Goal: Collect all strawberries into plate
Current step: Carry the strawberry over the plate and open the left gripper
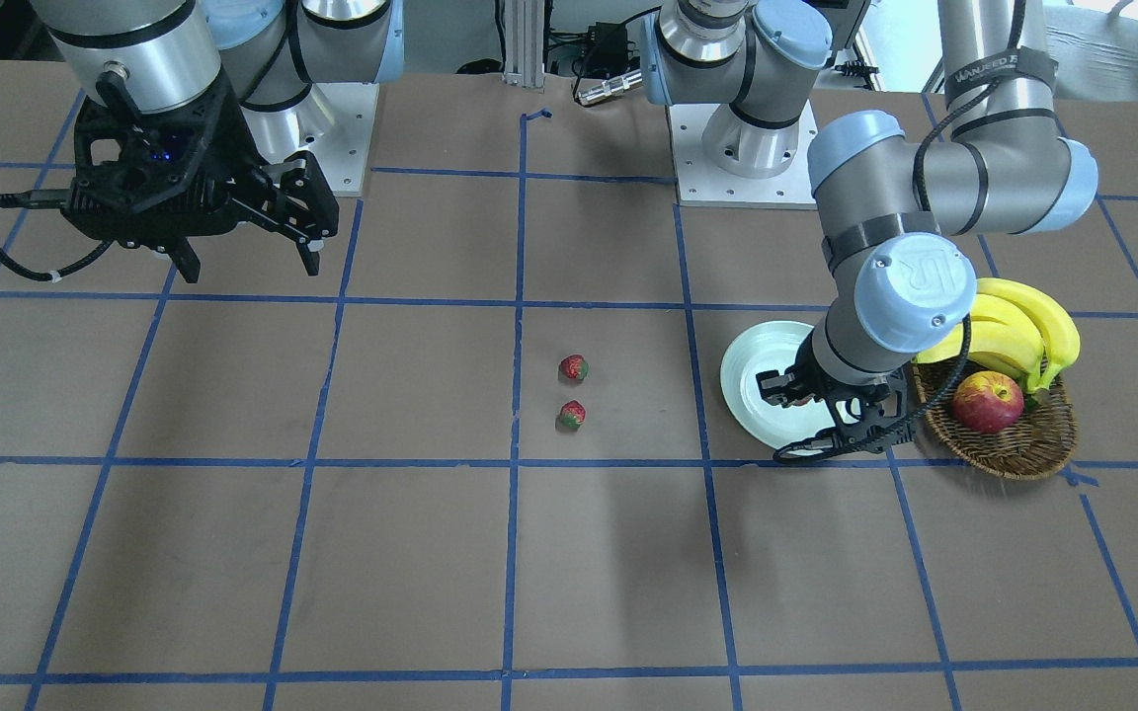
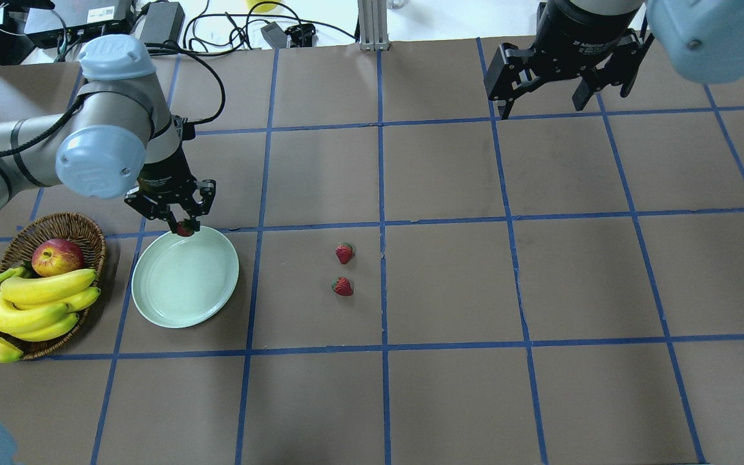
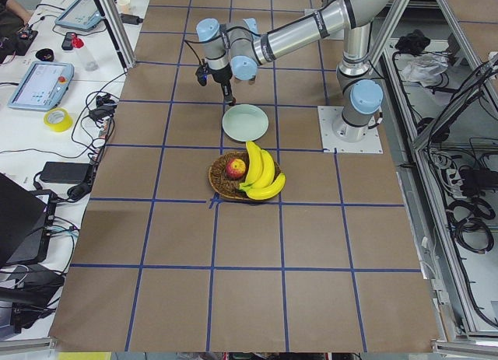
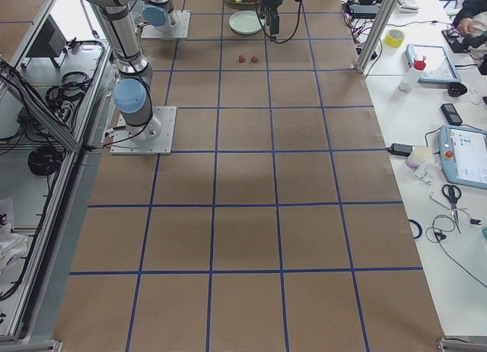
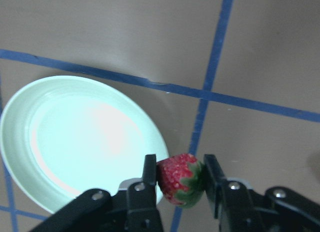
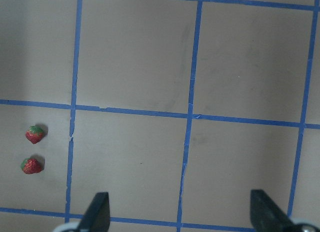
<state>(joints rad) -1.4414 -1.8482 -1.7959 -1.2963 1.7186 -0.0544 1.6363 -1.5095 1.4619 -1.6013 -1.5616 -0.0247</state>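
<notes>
The left gripper (image 2: 183,217) pinches one strawberry (image 5: 180,181) at the top edge of the green plate (image 2: 185,290), left of the middle in the overhead view. It seems to hang just over the rim, but that is hard to see. A second strawberry (image 2: 344,252) and a third strawberry (image 2: 342,286) lie close together on the table (image 2: 449,387), near the middle. The right gripper (image 2: 543,108) is spread wide and holds nothing, at the upper right.
</notes>
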